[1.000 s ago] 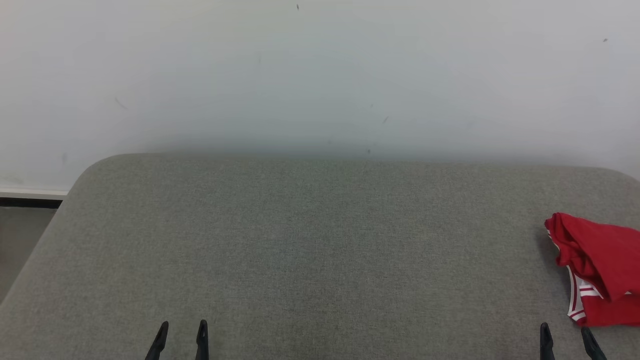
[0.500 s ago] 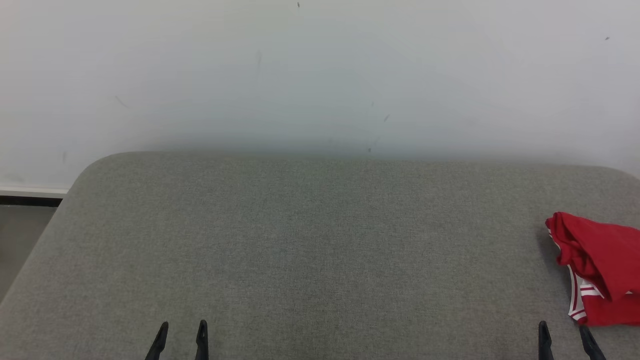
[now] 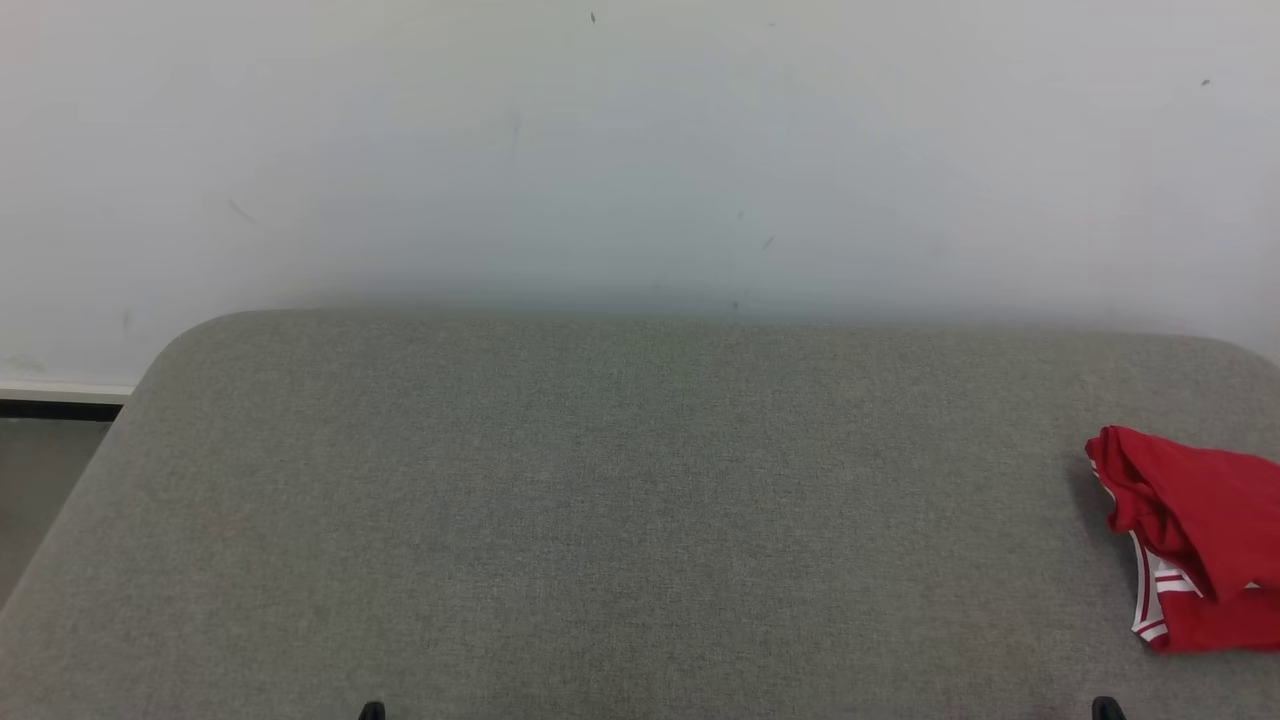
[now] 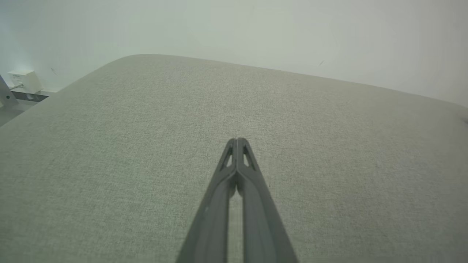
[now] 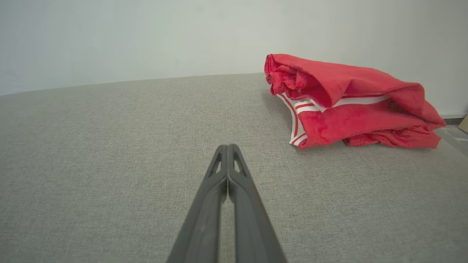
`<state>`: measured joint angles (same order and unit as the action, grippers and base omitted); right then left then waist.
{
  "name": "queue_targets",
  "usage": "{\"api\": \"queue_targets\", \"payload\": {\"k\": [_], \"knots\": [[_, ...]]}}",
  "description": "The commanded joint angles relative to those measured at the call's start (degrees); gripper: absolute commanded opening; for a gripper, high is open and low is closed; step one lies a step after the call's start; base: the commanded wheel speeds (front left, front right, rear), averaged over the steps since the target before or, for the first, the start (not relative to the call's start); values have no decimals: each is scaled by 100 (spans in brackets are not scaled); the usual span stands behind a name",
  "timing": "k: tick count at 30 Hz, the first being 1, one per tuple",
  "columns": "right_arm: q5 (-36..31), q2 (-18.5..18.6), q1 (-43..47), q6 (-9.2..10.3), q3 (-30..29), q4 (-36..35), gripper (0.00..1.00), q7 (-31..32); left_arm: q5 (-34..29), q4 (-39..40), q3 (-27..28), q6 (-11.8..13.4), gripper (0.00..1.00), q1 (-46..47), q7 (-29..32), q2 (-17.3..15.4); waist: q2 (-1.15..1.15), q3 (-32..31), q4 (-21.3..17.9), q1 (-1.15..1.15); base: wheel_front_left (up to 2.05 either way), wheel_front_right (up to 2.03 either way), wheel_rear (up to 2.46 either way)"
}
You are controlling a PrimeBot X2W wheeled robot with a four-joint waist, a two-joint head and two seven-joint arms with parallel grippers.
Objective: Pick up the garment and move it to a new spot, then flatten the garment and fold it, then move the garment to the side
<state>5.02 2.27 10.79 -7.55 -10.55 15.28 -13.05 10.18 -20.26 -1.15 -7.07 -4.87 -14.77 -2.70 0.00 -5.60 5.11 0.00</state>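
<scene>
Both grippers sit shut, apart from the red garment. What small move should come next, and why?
Probably open the right gripper and ease it toward the garment: it is shut, the garment lies bunched ahead to its right on the grey cushion, untouched, and the left gripper points at bare cushion.

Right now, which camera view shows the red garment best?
The right wrist view: the red garment lies whole on the grey surface, with its folds and white stripes clear. The head view cuts it off at the picture's right edge.
</scene>
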Motion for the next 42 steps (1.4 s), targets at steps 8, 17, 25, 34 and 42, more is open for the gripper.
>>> {"api": "queue_targets", "payload": {"k": [8,17,25,34,42], "knots": [[978,8,-225,1,16,7,0,248,924,58,100,-5,0,146,251,-3,0,38,-33,0,0,0,0],[1958,17,-398,2,83,-34,0,446,1843,142,178,-10,0,271,481,-5,0,79,-70,0,0,0,0],[2653,24,-533,2,118,-51,0,597,2498,198,238,-14,0,364,647,-7,0,112,-99,0,0,0,0],[3467,32,-702,3,157,-67,0,779,3261,259,309,-20,0,473,845,-10,0,153,-136,0,0,0,0],[4127,39,-830,4,188,-81,0,927,3888,307,370,-24,0,558,1007,-12,0,190,-168,0,0,0,0]]}}
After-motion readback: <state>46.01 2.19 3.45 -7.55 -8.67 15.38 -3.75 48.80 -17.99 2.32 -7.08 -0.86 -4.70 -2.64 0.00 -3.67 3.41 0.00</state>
